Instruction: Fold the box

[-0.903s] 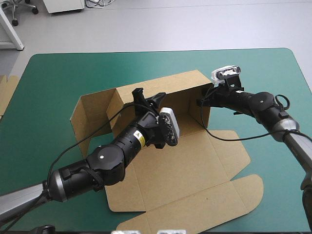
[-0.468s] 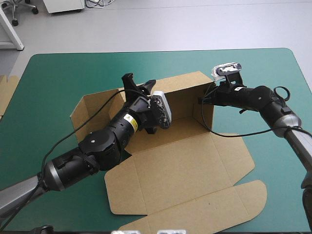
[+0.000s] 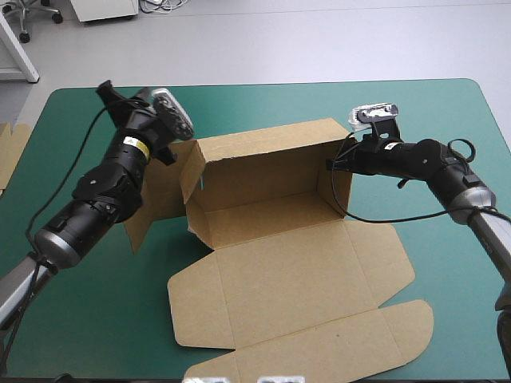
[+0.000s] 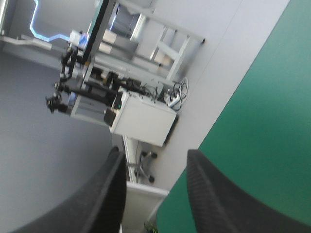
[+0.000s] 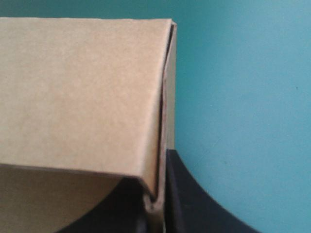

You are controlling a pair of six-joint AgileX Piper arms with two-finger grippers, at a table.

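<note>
- cut brown cardboard box (image 3: 271,191) sits mid-table on the teal-green cover (image 3: 72,319): back wall up, lid panels flat toward the near edge.
- right black fin-fingered gripper (image 3: 331,165) is clamped on the right side wall's top corner, holding it upright.
- left black fin-fingered gripper (image 3: 121,94) is empty with its fingers apart, raised over the table's far-left, clear of the box.
- step, by my read: raising and tucking the side walls. left end flap (image 3: 164,199) splays outward.
- next: left arm comes down and folds that flap inward.
</note>
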